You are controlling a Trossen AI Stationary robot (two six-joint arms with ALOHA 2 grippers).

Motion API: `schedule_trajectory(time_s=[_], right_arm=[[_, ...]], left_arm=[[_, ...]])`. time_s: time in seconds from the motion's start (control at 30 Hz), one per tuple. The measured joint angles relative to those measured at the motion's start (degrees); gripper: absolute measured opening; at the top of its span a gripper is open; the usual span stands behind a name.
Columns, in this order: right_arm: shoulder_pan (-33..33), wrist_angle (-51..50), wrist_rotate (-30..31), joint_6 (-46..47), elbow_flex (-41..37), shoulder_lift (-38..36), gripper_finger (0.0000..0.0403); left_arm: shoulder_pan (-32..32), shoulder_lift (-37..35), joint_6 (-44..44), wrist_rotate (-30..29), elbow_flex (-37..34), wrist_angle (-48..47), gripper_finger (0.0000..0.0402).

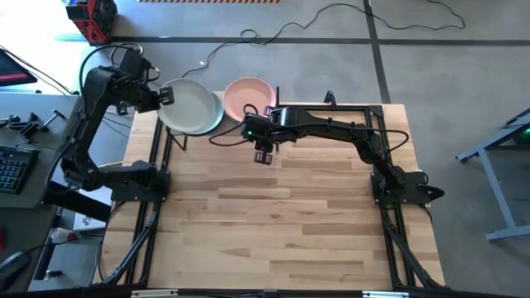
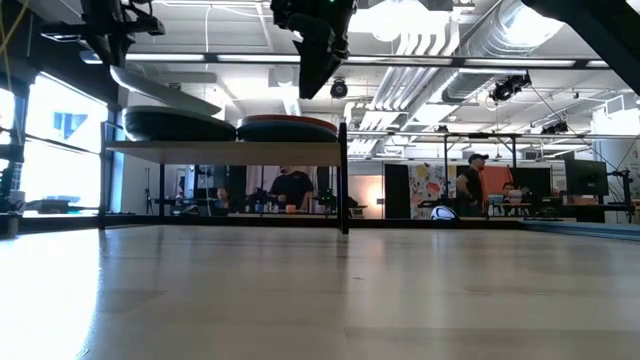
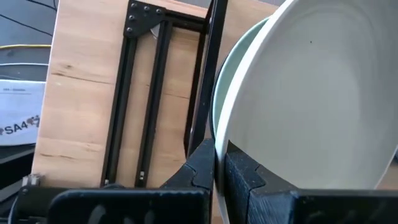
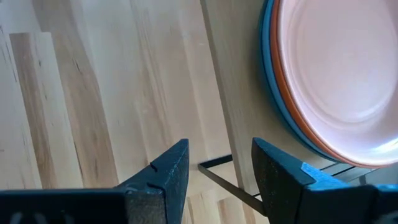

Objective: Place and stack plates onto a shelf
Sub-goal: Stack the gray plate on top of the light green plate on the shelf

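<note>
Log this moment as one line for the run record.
left gripper: shut on cream-green plate, tilted over left stack | right gripper: open, empty, beside pink plate stack | shelf: two stacks

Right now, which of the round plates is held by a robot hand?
The pale cream-green round matte plate: the left hand grips its rim above the left stack, while the pink plate lies free on its stack.

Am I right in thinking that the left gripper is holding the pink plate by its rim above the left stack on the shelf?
Not quite: the left gripper is shut on a pale cream-green plate, as the left wrist view shows. The pink plate tops the right stack on the shelf.
</note>
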Motion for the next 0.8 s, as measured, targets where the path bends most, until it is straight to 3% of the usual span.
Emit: schedule_trajectory(time_s=[0.8], right_arm=[[0.0,0.0,0.0,2.0,0.0,0.0,0.0154]], left_arm=[[-1.1,7.6,-1.1,1.7,-0.1,1.2,0.0005]])
